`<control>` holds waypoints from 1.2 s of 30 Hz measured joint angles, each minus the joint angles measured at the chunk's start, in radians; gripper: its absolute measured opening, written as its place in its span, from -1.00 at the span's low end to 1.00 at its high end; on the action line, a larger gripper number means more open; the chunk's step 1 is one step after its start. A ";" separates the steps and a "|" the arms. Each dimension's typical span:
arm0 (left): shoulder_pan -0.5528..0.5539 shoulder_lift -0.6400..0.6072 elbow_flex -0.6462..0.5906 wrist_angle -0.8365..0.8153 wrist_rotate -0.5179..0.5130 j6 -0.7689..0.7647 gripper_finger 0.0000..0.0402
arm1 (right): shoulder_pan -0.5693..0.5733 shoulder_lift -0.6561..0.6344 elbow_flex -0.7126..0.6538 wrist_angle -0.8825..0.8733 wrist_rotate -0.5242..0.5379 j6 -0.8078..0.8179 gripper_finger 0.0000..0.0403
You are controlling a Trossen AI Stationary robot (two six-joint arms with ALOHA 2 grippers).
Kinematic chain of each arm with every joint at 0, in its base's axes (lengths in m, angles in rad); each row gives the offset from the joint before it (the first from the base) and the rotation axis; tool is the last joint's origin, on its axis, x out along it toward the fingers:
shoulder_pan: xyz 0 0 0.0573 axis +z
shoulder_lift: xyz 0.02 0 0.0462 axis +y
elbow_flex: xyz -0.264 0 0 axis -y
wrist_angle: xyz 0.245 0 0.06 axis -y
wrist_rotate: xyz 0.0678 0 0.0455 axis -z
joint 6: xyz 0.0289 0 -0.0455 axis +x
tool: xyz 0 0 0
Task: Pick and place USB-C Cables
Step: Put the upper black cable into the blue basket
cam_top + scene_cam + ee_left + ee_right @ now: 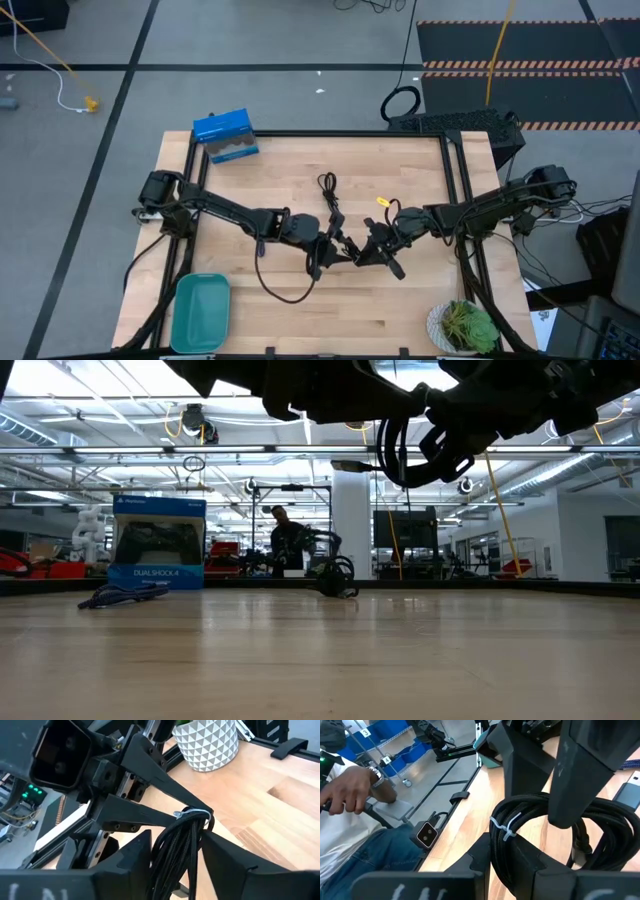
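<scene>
— Left claw (337,243)? Clenched on the black coiled USB-C cable bundle (184,840), white twist tie (192,812) at its top, above mid-table.
— Right claw (368,250)? Tip to tip with the left, also clamped on that same bundle, between both pairs of fingers.
— Other cables? Second black bundle (327,190) flat on the pale wooden tabletop (420,170), just beyond the claws; blue-purple one (122,595) farther left, under the left arm.
— Elsewhere? Teal tray (200,312) and potted plant (466,325) at the near corners.
</scene>
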 joint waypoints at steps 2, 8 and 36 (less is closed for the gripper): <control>0.001 0.000 0.000 0.000 0.018 0.016 -0.28 | 0.000 0.000 0.000 0.000 -0.002 -0.007 -0.82; 0.000 0.000 -0.002 0.007 0.035 0.035 -0.62 | 0.000 0.000 0.000 0.000 -0.007 -0.025 -0.82; -0.011 -0.008 0.000 0.017 0.028 0.064 -0.68 | -0.002 -0.066 0.001 -0.056 0.013 0.031 -0.04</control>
